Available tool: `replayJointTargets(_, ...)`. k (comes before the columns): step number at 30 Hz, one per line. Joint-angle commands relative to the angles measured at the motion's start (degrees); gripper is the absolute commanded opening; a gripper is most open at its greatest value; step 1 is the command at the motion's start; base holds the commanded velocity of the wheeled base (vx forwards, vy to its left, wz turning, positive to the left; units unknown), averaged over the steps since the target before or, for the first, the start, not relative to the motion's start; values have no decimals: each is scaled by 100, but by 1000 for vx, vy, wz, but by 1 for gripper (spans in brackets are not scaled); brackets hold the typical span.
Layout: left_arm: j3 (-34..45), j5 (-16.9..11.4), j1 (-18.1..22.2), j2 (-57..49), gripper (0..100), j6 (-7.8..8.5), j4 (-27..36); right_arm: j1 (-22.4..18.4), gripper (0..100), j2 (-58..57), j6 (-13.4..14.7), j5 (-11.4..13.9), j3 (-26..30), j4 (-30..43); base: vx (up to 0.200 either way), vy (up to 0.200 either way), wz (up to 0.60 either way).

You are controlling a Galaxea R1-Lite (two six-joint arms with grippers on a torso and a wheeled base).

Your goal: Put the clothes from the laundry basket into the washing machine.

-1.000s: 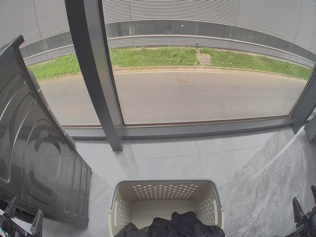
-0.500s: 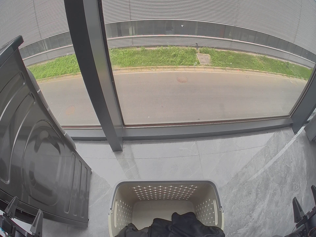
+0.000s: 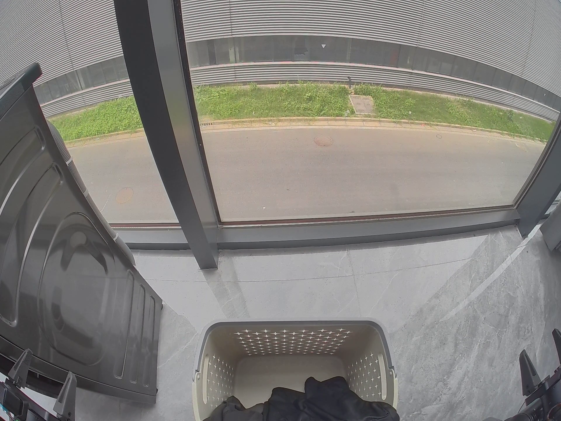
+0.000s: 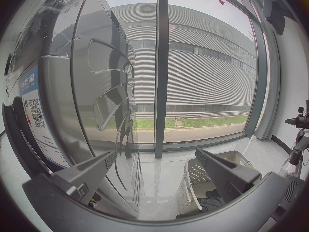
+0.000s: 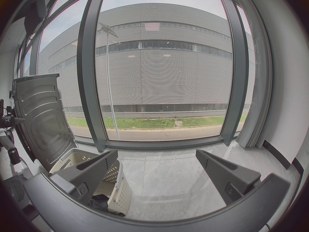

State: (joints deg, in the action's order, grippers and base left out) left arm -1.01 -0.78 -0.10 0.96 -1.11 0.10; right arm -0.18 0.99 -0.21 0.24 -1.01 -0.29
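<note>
The laundry basket [image 3: 292, 327] sits on the grey floor [image 3: 409, 299], right in front of the robot, btw the 2 arms. It is pale w/ little star holes. Dark clothes [image 3: 315, 401] lie in a heap at its near end; the far end is bare. The washing machine [image 3: 64, 276] is a big grey box w/ ribs, on the left. A strip of floor lies btw it and the basket.

The left gripper [image 4: 156, 152] is low, near the machine. Its jaws are wide apart and hold nothing. The right gripper [image 5: 156, 153] is low on the right side, over the floor. Its jaws are wide too, and empty.

Vs 1 s ago: nothing moves. Basket, clothes and both arms are in the same spots.

The head view's low edge cuts off the near part of the basket and the heap, so can't tell how many clothes there are. Can't see the machine's door. In the left wrist view, 1 finger covers part of the basket.
</note>
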Motion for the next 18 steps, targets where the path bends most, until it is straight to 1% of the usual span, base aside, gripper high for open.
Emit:
replayJointTargets(1,101,-1,1,-96,100,-3,-1,1,100,-81,-6,2,101,3,0,0,0)
replayJointTargets(5,101,-1,1,-96,100,-3,-1,1,100,-81,-6,2,101,-6,0,0,0)
replayJointTargets(18,101,-1,1,-96,100,-3,-1,1,100,-90,-6,11,101,-6,-200,0,0)
